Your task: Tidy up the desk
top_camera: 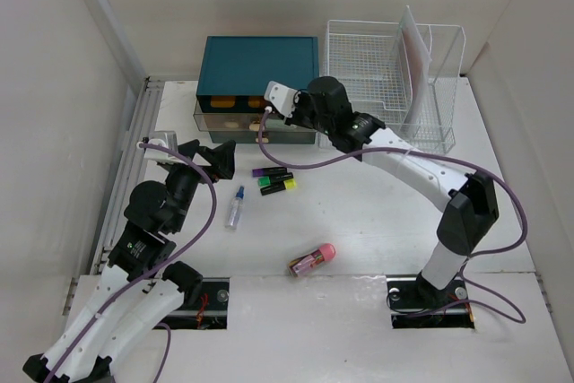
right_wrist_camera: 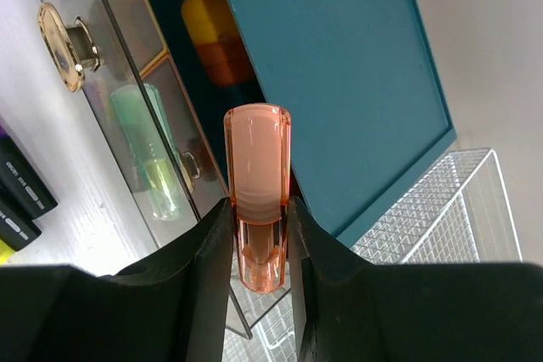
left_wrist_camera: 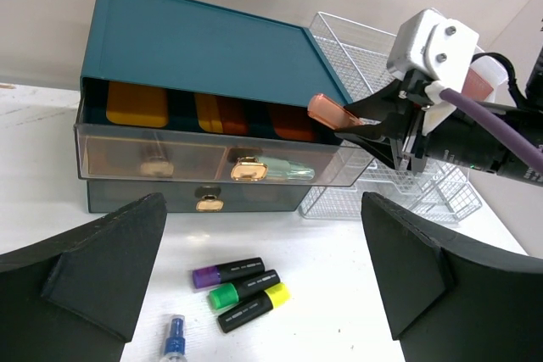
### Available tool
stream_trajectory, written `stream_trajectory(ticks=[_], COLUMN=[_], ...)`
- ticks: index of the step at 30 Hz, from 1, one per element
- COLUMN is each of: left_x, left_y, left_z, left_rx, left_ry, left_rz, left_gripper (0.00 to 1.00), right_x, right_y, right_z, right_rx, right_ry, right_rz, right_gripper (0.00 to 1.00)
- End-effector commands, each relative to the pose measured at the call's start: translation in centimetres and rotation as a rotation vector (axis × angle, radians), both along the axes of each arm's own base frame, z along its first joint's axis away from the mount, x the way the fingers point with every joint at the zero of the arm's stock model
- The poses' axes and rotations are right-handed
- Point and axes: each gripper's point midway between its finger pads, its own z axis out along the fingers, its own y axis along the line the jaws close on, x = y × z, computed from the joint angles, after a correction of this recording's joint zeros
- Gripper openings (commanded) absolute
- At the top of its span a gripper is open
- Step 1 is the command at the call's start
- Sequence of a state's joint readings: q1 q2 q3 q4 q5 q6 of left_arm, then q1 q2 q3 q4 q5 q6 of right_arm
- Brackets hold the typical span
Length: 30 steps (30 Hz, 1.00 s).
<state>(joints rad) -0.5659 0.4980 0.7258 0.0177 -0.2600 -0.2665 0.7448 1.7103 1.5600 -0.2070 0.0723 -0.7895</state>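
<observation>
- Top view: the job looked partly done to me. The desk (top_camera: pixel 377 221) filled most of the frame under both arms. Lying loose on it were three highlighters (top_camera: pixel 273 181), a spray bottle (top_camera: pixel 236 207) and a pink tube (top_camera: pixel 312 260), none of them yet put away.
- At the far edge stood the box (top_camera: pixel 260 65) with its upper drawer (top_camera: pixel 229 120) pulled out, and the rack (top_camera: pixel 377 69) just beside it on the right.
- My right arm stretched forward and across to the left, bringing the right gripper (top_camera: pixel 272 111) over the drawer's right end. My left arm was folded short, with the left gripper (top_camera: pixel 208 157) held high in front of the box.
- Left wrist view: the left fingers stood wide apart with nothing between them, aimed at the box front, the highlighters below. Across from them the right gripper held an orange piece (left_wrist_camera: pixel 327 112) pointing at the gap above the open drawer.
- Several things already lay in that drawer, so I judged some sorting was done.
- Right wrist view: the right fingers were clamped on the lower half of the orange piece, its rounded end sticking out over the drawer edge. A green bottle (right_wrist_camera: pixel 153 158) lay inside behind the clear front.
</observation>
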Motion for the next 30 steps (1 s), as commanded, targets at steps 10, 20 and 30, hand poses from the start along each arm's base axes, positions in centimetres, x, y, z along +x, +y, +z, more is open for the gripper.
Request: stream_trajectory(ticks=[10, 20, 30], left_x=[0.0, 0.0, 0.0], left_y=[-0.2, -0.2, 0.3], left_z=[1.0, 1.0, 1.2], left_rx=[-0.025, -0.025, -0.033], left_ry=[-0.037, -0.037, -0.044], left_rz=[-0.007, -0.007, 0.014], left_gripper=[0.99, 0.99, 0.99], right_x=[1.3, -2.6, -9.9], right_y=[0.2, 0.1, 4.2], right_z=[3.4, 8.4, -2.2], right_rx=[0.076, 0.217, 0.032], right_ry=[-0.073, -0.088, 0.209], right_rz=[-0.023, 0.112, 0.610], right_gripper=[0.55, 0.42, 0.00])
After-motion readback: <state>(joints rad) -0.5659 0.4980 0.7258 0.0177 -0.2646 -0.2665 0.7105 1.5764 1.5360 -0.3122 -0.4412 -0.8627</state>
